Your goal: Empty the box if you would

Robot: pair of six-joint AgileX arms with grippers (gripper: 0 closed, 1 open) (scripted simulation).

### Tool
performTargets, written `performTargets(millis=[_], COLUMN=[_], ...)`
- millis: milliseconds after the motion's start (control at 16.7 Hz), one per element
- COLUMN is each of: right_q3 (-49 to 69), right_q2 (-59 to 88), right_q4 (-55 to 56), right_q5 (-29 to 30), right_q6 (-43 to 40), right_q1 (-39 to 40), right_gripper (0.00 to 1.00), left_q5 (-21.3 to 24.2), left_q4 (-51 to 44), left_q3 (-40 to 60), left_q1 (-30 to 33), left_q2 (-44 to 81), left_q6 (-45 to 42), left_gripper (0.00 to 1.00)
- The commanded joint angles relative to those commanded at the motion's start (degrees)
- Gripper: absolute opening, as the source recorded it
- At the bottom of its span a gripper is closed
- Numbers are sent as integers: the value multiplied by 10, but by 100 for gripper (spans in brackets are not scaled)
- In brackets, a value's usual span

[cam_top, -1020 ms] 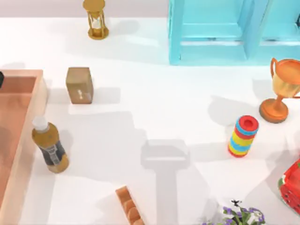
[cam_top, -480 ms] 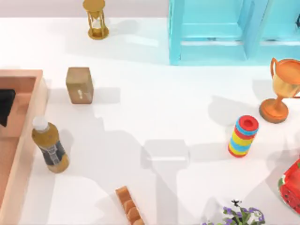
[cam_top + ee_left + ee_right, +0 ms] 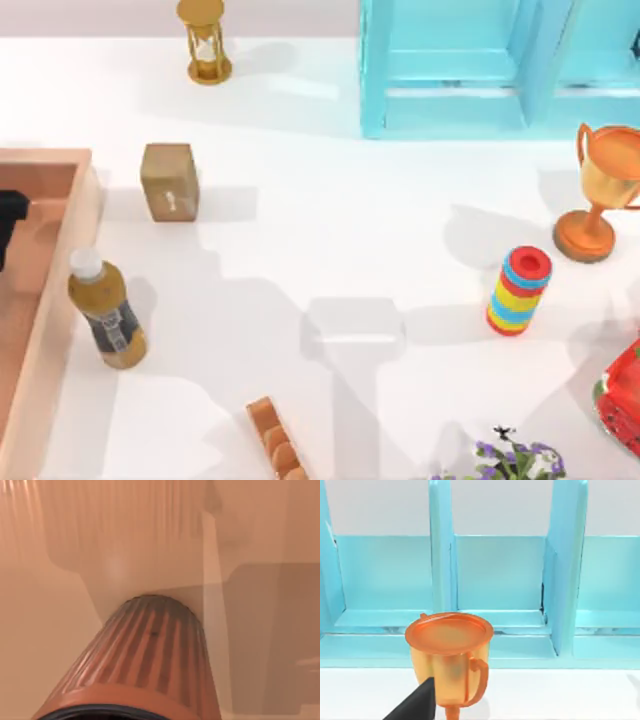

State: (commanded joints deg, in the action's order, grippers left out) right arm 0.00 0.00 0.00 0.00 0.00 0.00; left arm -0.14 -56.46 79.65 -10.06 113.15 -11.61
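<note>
At the table's left edge, the box (image 3: pixel 50 300) runs lengthwise near-to-far, left end effector (image 3: pixel 8 222) state unclear

The box (image 3: pixel 62 290) was a large, shallow, open-topped crate sitting flat on the surface at the far left of the top view, cut off by that view's left and bottom edges. Its floor was terracotta, an orange-brown tone, and its walls were thick and pale, with a wooden look. The far wall and the long right-hand wall met in a squared corner. In the left wrist view the floor and an inner wall of the box (image 3: pixel 260 630) appeared close up, and a ribbed orange-brown cylinder (image 3: pixel 150 655) with a dark rim lay on its side within it
</note>
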Motion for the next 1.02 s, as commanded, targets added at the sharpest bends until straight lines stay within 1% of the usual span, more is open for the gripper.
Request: performTargets(millis=[480,540,1020], right_q3=[0,0,0], right_q2=[0,0,0], right_q4=[0,0,0], right_q5=[0,0,0], right_q6=[0,0,0], right_q1=[0,0,0], right_gripper=[100,100,100], left_q5=[0,0,0], left_q4=[0,0,0], left_q3=[0,0,0], left_q1=[0,0,1], left_q2=[0,0,-1], left_q6=[0,0,-1], left_gripper=[2,0,0])
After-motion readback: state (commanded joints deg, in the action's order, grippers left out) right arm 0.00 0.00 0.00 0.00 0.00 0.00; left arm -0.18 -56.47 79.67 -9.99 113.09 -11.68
